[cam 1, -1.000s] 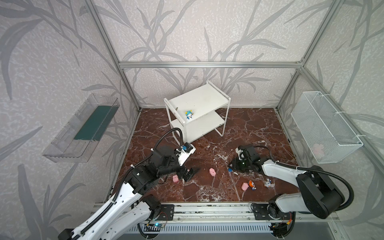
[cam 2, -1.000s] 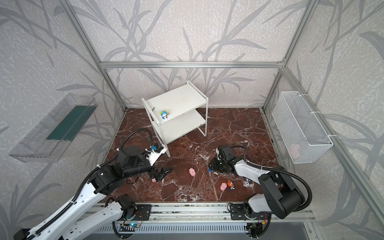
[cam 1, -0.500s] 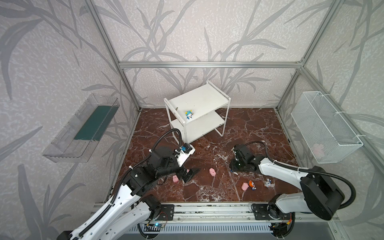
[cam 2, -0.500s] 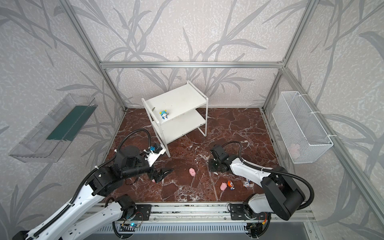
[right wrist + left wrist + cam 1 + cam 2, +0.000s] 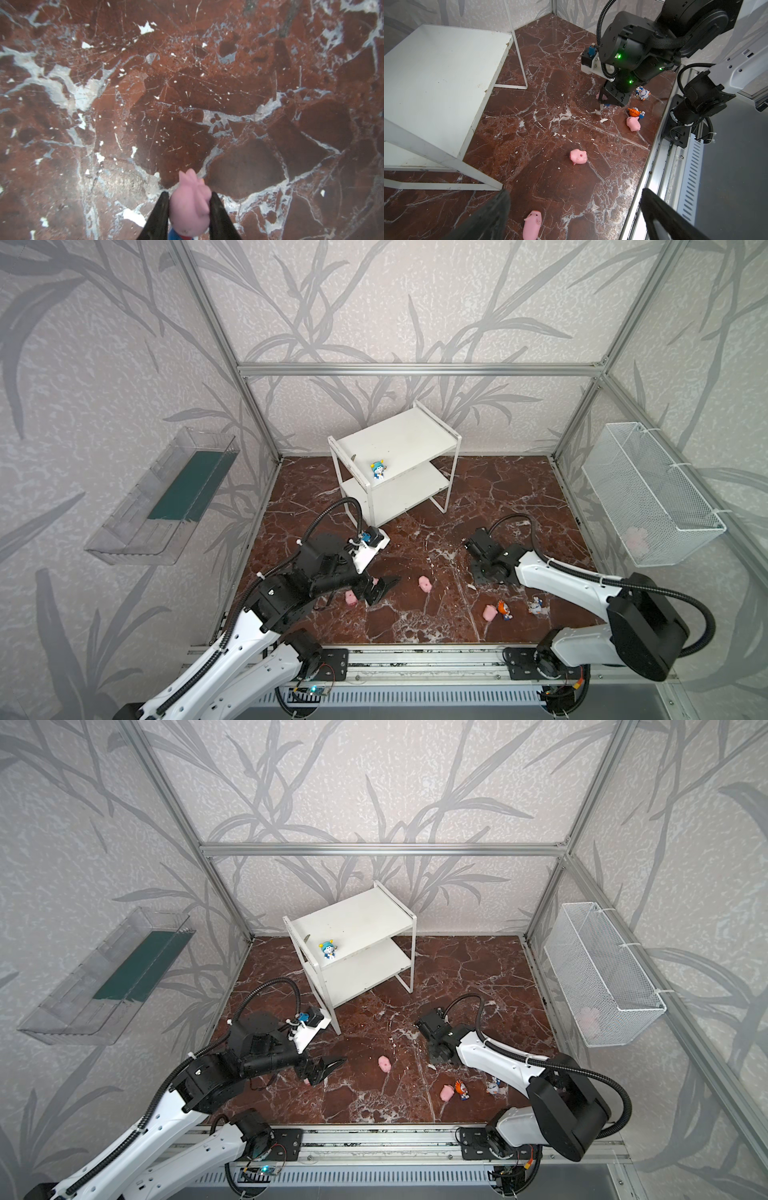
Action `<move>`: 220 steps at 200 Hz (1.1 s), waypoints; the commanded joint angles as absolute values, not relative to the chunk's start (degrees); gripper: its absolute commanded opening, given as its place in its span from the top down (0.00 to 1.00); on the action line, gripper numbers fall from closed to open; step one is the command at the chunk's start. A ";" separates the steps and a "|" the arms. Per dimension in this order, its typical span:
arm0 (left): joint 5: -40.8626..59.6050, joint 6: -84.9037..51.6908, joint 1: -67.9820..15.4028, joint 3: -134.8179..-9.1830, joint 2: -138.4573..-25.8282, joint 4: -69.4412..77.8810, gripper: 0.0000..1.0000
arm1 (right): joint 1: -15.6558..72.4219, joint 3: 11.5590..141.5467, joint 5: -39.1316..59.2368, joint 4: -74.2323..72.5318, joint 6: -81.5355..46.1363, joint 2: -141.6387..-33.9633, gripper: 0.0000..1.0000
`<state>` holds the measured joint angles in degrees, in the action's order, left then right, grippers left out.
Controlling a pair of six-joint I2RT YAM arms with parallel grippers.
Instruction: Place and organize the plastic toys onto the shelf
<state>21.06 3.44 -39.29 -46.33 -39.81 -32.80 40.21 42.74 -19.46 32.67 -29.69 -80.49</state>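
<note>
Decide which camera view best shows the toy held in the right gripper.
The right wrist view: the toy, pink and blue, sits large between the jaws of the right gripper. The left wrist view shows only slivers of pink and blue under that gripper; in both top views the gripper hides it.

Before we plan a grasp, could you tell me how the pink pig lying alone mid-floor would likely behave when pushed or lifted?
The pink pig looks rounded and glossy, so a nudge may roll or skid it across the polished marble floor. It is far smaller than the shelf, so probably light. Its moulded body seems stiff, yet might slip from a pinch.
</note>
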 commanded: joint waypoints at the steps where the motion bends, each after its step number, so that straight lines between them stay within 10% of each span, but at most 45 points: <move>1: 21.05 4.40 -39.54 -46.54 -39.10 -32.61 0.01 | 42.04 44.89 -22.67 34.53 -29.79 -83.29 0.81; 159: 20.35 4.70 -39.55 -46.37 -38.60 -32.23 0.01 | 51.61 53.85 -26.50 37.00 -32.80 -87.33 0.39; 220: 20.30 4.75 -39.47 -46.32 -38.77 -31.99 0.01 | 40.17 42.60 -5.00 24.08 -33.01 -73.83 0.41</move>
